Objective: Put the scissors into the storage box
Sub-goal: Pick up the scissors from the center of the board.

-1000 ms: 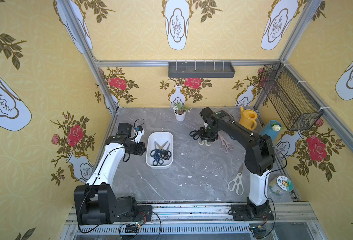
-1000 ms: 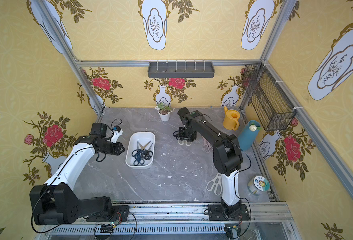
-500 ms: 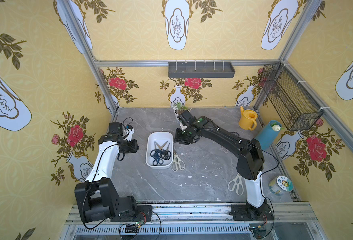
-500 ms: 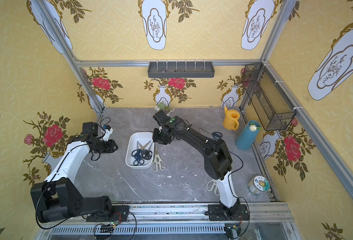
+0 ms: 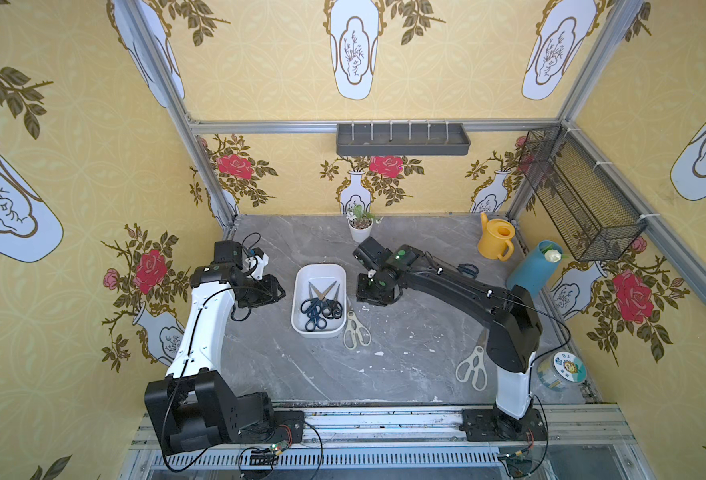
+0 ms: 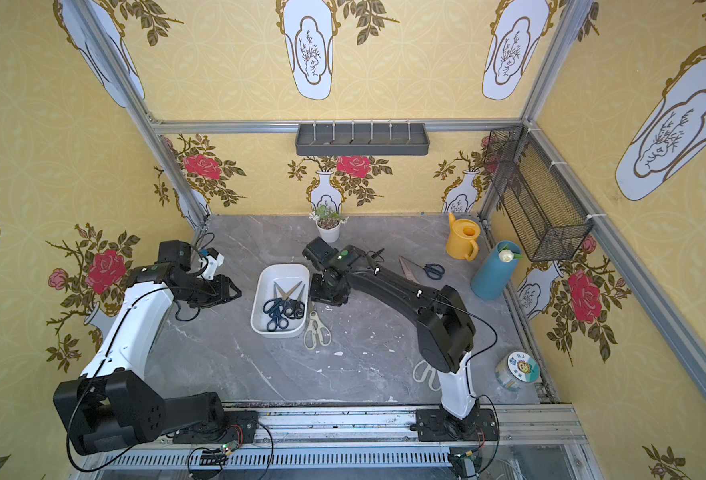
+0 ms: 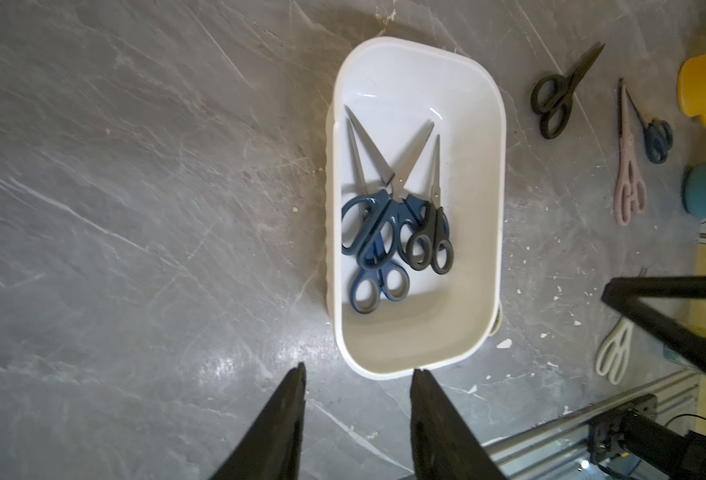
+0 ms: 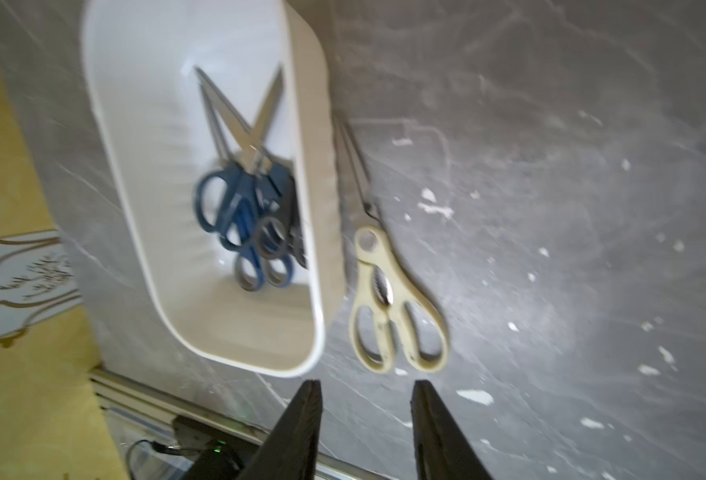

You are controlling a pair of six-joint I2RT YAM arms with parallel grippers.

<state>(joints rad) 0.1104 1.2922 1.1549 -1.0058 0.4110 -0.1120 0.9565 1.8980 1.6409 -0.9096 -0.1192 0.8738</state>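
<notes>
The only writing we found was on a round tin (image 5: 567, 368) by the right wall, its characters too small to read. The storage box (image 5: 320, 273) sat mid-table holding several scissors (image 5: 320, 305) (navy and black handles, tangled). Cream shears (image 8: 388, 307) lay outside, just beside its wall. The left wrist view showed a black pair (image 7: 555, 97), a pink pair (image 7: 627, 166) and a navy pair (image 7: 656, 137) that the right arm partly hid from above. The left gripper (image 7: 359, 370) and right gripper (image 8: 366, 384) both stood parted, holding nothing.
</notes>
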